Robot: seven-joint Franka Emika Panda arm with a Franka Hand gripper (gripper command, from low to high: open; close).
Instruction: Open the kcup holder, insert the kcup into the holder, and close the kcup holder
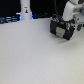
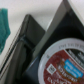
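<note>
We are hovering our gripper [image 1: 64, 31] directly at the black kcup holder [image 1: 63, 29]. Inside the holder, a red-labelled pod [image 2: 62, 62] is sitting just below our camera. We cannot tell the jaws' state, and we see no green-topped kcup.

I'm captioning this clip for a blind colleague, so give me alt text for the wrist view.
A close, blurry look at a round pod with a dark red printed foil lid sitting among angled black panels. A teal object shows at one edge, and pale background fills the space beyond the panels.
</note>
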